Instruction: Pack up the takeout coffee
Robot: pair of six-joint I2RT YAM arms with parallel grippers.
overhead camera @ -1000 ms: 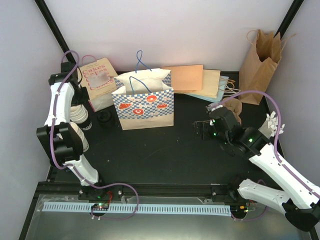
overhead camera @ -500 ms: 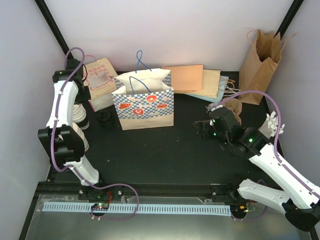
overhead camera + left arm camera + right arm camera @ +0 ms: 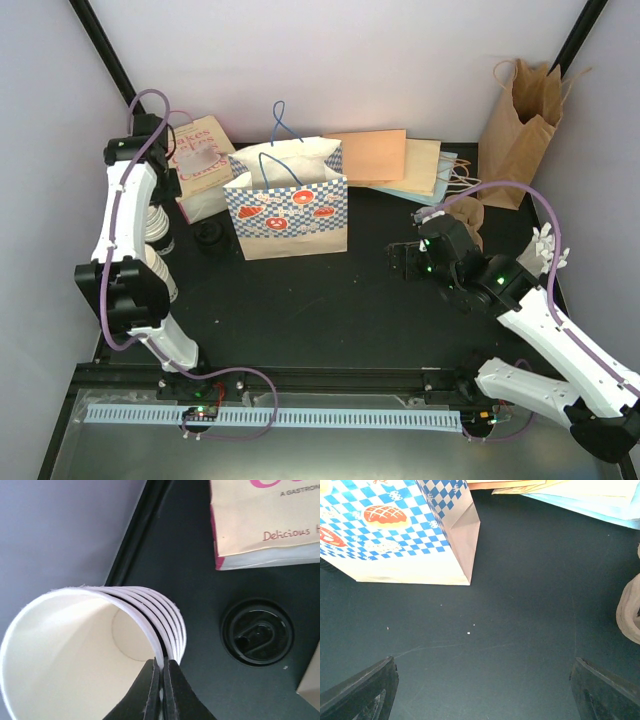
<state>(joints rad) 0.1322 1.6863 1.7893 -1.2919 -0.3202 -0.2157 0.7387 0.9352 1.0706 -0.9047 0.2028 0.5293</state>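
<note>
The left gripper is clenched on the rim of a stack of paper cups, one finger inside the top cup's mouth and the other outside against the ribbed walls. How many of the nested walls it pinches cannot be told. In the wrist view the stack is tipped, its open mouth facing the camera. It sits at the far left of the table, close to the side wall. A round black lid lies flat on the table just beside the cups, apart from them. Beyond the lid stands a cream bag with pink lettering.

The right gripper is spread wide, grasping nothing, above bare table. A blue-checked paper bag stands ahead of it to its left, and flat paper bags lie at the back.
</note>
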